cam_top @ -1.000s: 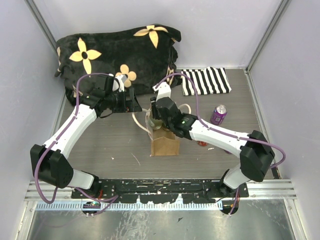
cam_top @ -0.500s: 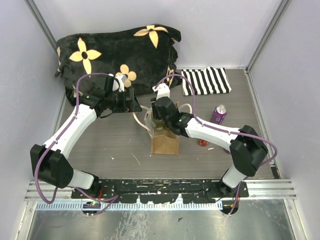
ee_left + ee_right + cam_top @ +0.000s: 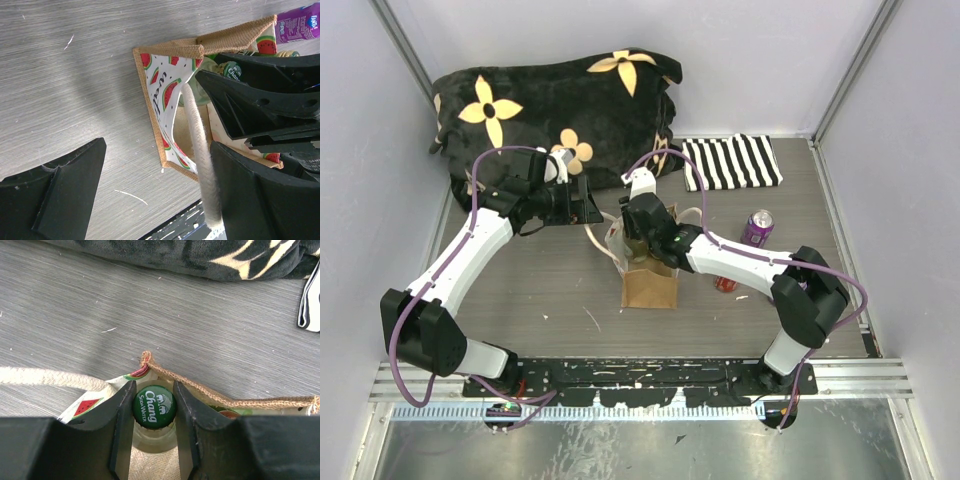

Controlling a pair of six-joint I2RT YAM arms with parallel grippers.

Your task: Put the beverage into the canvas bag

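Right claw (image 3: 153,390) grips one bottle (image 3: 154,407) in one canvas bag (image 3: 650,288).

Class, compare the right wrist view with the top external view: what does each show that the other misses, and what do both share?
Only the right wrist view: the green-capped bottle clamped in the right pincer at the mouth of the canvas bag, and the watermelon-print lining. Only the top external view: the purple can and the left pincer, open beside the bag. Both: the canvas bag, its rope handle, the flowered cushion and the table.
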